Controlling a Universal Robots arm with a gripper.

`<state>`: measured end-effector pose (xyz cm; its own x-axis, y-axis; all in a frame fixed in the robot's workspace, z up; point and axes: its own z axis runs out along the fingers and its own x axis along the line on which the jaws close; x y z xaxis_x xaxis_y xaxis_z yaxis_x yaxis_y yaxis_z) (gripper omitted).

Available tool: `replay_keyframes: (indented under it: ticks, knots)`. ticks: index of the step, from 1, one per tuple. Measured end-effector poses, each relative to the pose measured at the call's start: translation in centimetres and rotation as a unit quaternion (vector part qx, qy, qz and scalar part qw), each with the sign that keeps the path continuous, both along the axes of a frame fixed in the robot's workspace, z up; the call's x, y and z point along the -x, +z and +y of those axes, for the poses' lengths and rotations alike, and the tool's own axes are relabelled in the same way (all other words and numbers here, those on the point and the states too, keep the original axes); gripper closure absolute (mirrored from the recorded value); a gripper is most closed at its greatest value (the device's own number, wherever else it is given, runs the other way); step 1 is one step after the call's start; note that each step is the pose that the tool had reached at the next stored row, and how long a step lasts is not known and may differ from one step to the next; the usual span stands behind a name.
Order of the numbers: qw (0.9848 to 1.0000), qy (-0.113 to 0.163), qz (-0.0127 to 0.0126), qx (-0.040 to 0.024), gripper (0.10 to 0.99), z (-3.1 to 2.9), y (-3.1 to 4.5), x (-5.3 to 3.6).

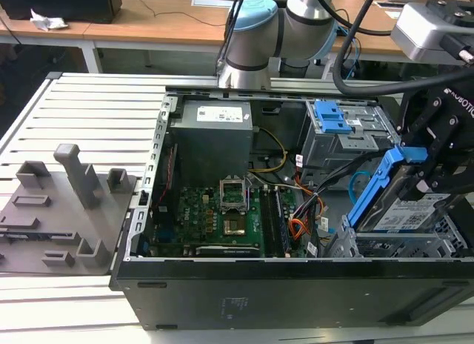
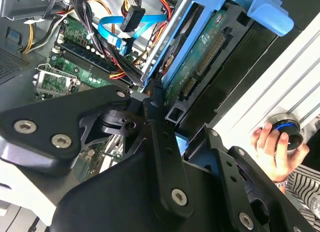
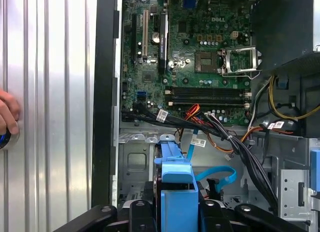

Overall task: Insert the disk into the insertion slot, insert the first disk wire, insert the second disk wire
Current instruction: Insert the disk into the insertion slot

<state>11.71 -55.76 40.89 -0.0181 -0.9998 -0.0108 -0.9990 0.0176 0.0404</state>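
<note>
Pincer (image 1: 424, 166) closed on the disk (image 1: 404, 214), held tilted at 4 o'clock in the exterior view; insertion slot (image 1: 422, 247) directly at its 6 o'clock.

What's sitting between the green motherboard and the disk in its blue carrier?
Loose cables, black, orange and one blue, lie between the motherboard and the disk, as seen in the exterior view.

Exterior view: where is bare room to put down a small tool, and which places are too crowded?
Free: the slatted table between the grey fixture and the far edge, and the strip along the near side of the case. Crowded: the wires beside the motherboard, and the slot, where the gripper holds the disk tilted.
</note>
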Motion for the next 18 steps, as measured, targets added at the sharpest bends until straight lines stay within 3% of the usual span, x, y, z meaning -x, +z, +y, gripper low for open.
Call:
replay_keyframes:
  ticks: [5, 6, 12, 13, 16, 17, 18]
  knots:
    - [1.0000, 0.000, -0.0001, -0.0002, 0.722, 0.00, -0.04, -0.01]
    - [1.0000, 0.000, 0.0000, 0.0000, 0.647, 0.00, -0.04, 0.00]
    - [1.0000, 0.000, 0.0000, 0.0000, 0.647, 0.00, -0.06, 0.00]
    - [1.0000, 0.000, 0.0000, 0.0000, 0.667, 0.00, -0.07, 0.00]
    - [1.0000, 0.000, 0.0000, 0.0000, 0.851, 0.00, -0.08, 0.00]
    - [1.0000, 0.000, 0.0000, 0.0000, 0.973, 0.00, -0.09, 0.00]
    - [1.0000, 0.000, 0.0000, 0.0000, 0.980, 0.00, -0.10, 0.00]
